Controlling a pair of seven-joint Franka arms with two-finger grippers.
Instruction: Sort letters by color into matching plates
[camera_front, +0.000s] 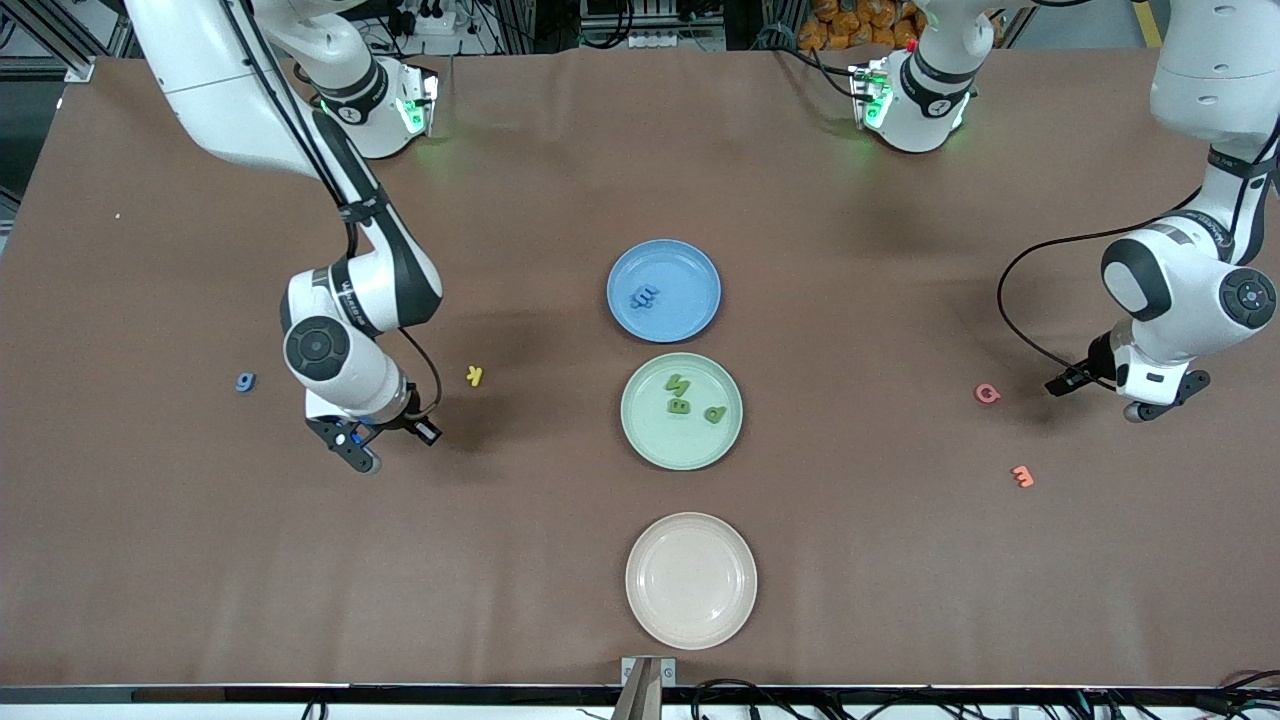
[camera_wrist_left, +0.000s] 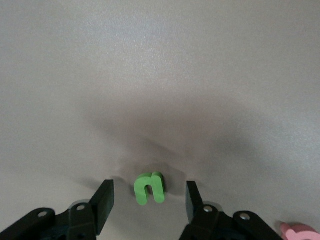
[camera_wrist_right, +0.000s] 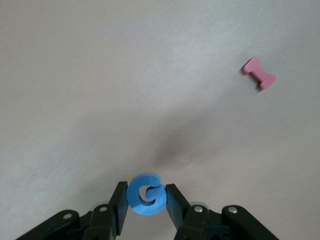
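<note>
**Both grippers down at letters near the desk ends**

My right gripper (camera_wrist_right: 145, 200) has its jaws clamped on a blue letter (camera_wrist_right: 145, 194), low over the desk toward the right arm's end. My left gripper (camera_wrist_left: 149, 202) sits low near the left arm's edge, jaws apart either side of a green letter (camera_wrist_left: 149, 188) lying on the desk, not touching it. The blue plate (camera_front: 700, 315) and green plate (camera_front: 645, 430) sit mid-desk.

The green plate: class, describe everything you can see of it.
The green plate is round, shallow, pale mint and matte, lying flat on the table between the blue plate, farther from the camera, and the cream plate, nearer. Three green letters lie in it. No gripper touches it.
</note>
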